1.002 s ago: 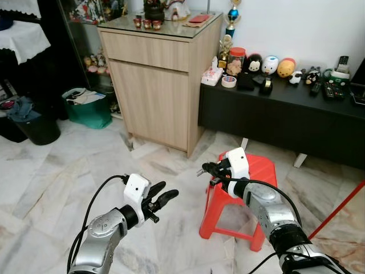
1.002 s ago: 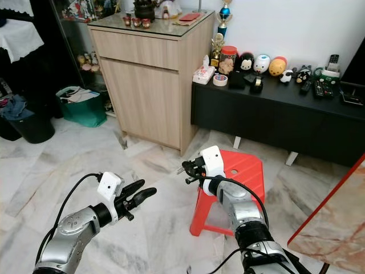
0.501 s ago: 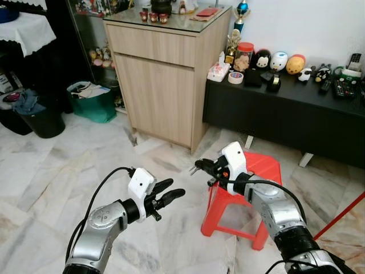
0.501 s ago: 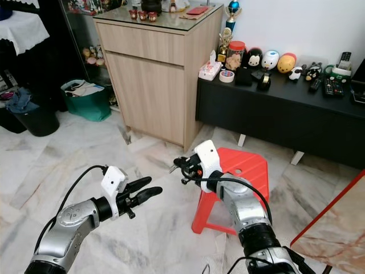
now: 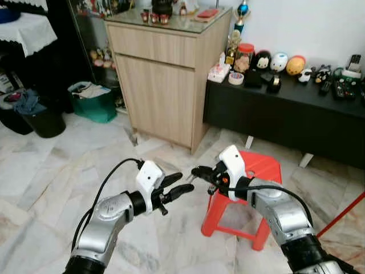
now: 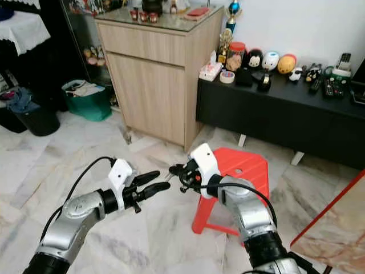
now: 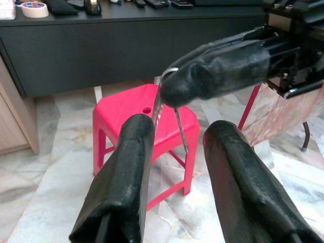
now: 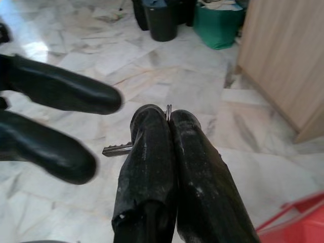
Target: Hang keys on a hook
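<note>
The right gripper is clenched on the keys: in the right wrist view its two black fingers press flat together with the key ring pinched at their tips and one key blade sticking out sideways. The left gripper sits just to the left of it, fingers spread apart, its tips almost meeting the right gripper's tips. In the left wrist view the ring and a key hang from the right gripper's tip, right over the gap between the left fingers, near but not clearly touching them.

Compared with a second ago, the two grippers have closed in on each other; the left one then hung well apart, lower and to the left, and the keys are in the right gripper's grasp as before.

Just behind and right of the grippers stands a red plastic stool. Farther off, a wooden cabinet stands left of a low black bench crowded with small toys. Open marble floor spreads to the left and near side, with a green bag and a black bin at the far left.
</note>
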